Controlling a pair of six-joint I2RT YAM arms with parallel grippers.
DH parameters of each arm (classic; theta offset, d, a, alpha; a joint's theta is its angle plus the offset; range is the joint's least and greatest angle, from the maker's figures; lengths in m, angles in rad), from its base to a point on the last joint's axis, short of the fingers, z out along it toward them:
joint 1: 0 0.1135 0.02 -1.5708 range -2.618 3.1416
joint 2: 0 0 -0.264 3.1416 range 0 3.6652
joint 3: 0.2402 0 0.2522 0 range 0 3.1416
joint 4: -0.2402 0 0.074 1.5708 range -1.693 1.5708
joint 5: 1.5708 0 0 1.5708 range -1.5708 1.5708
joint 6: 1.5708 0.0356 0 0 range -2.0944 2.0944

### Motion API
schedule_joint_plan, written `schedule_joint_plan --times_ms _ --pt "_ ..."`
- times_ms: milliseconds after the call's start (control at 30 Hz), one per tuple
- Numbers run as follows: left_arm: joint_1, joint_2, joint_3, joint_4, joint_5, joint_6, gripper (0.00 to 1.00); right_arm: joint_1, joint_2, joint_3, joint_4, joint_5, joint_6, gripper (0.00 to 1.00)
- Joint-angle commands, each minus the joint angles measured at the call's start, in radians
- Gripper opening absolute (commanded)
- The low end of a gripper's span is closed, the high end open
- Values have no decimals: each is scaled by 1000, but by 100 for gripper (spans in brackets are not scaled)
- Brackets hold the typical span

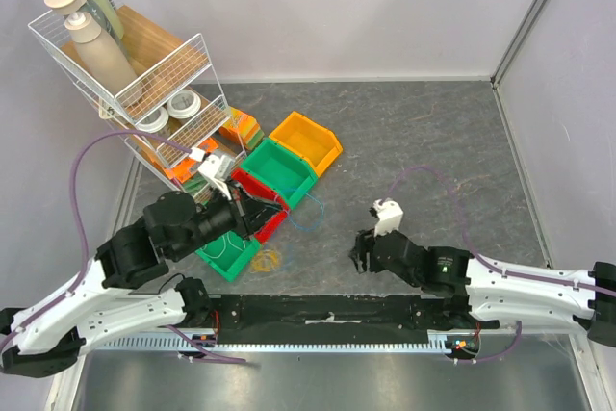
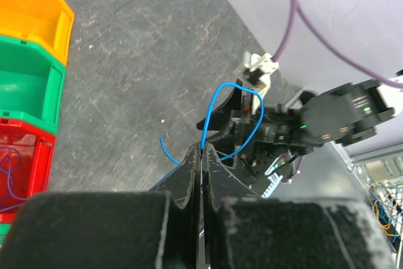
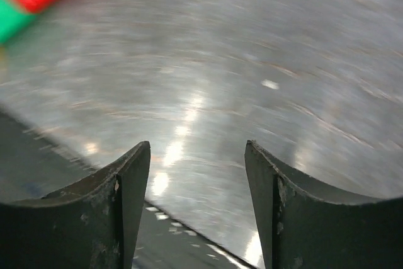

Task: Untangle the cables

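Two arms reach over the grey bench point(image 1: 423, 132). At the far left stands a white wire rack point(image 1: 144, 84) with tan bottles on top. Just right of it is a diagonal row of bins: a green bin point(image 1: 229, 255) nearest the arms, then a red bin point(image 1: 258, 201), a second green bin point(image 1: 281, 168) and an orange bin point(image 1: 306, 144) farthest back. The left hand point(image 2: 201, 152) hovers by the red bin with its jaws pressed together on a thin blue cable point(image 2: 211, 101), which loops up from the fingertips and back down, one loose end curling off to the side. Thin bluish strands lie in the red bin in the left wrist view. A small yellow tangle of cables point(image 1: 268, 259) lies on the bench just beside the near green bin, below the left hand. Further right, the right hand point(image 3: 196, 149) is low over bare bench, well apart from the tangle, its fingers spread wide with nothing between them; its wrist view is motion-blurred.
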Motion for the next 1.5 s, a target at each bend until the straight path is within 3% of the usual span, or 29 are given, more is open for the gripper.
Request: schedule_joint_plan --times_ms 0,67,167,433,567,867,1067,1200,1300,1400,1467 --pt "2 31 -26 34 25 -44 2 5 5 81 394 -392 -298 71" --pt "2 38 -37 53 34 -64 2 16 17 81 515 -487 -309 75" --pt "1 51 -46 82 49 -96 2 22 66 96 599 -498 -315 80" --pt "2 88 -48 220 204 -167 2 24 369 240 501 -98 -141 81" --pt "2 85 19 237 244 -150 2 22 436 212 479 72 -9 79" --pt "2 55 272 76 129 -43 2 10 270 -15 305 215 246 71" --pt "1 70 339 16 77 -20 2 -2 89 -42 98 284 263 72" --pt "4 82 293 10 69 -46 2 -4 -27 -28 166 167 2 77" --pt "1 87 256 14 68 -61 2 -4 -86 -3 311 -109 -232 79" --pt "2 97 221 18 77 -75 2 -4 -115 41 473 -411 -289 82" --pt "2 104 192 16 83 -87 2 -4 -97 78 533 -508 -291 84"
